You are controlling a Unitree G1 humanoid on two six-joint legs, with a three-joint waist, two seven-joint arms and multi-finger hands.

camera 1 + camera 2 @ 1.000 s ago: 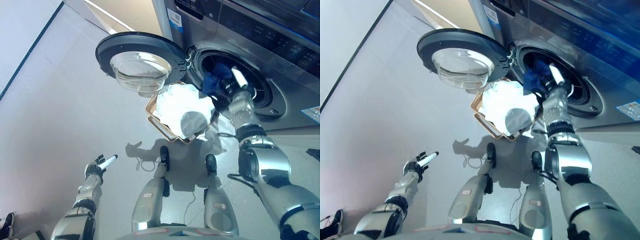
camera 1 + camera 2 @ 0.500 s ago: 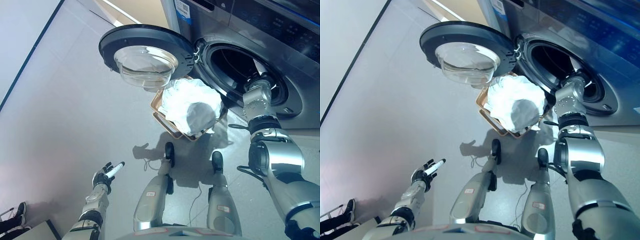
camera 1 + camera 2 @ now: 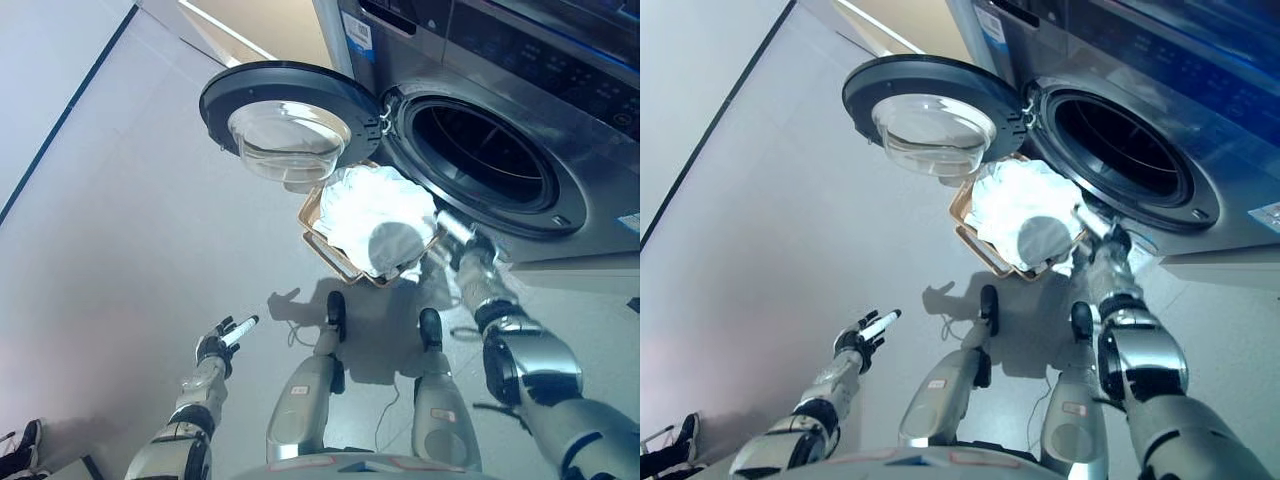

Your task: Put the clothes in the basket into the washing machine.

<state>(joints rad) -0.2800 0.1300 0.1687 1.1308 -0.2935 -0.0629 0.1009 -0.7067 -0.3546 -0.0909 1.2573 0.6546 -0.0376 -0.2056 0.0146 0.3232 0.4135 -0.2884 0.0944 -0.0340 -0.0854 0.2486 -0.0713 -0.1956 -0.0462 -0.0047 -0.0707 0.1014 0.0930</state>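
A brown basket (image 3: 322,238) heaped with white clothes (image 3: 375,205) stands on the floor under the washing machine's open round door (image 3: 290,118). The drum opening (image 3: 480,158) is dark, and no cloth shows inside it. My right hand (image 3: 463,243) hangs just below the drum's rim, at the basket's right edge, with fingers straight and nothing in them. My left hand (image 3: 224,340) is held out low on the left over bare floor, fingers spread and far from the basket.
The grey front of the washing machine (image 3: 560,90) fills the upper right. The swung-out door overhangs the basket's far side. A person's shoe (image 3: 14,448) shows at the bottom left corner. Grey floor (image 3: 120,220) stretches to the left.
My right hand has pulled out of the drum and dropped beside the basket. The blue cloth it held at the drum mouth is gone from sight. The left hand has barely moved.
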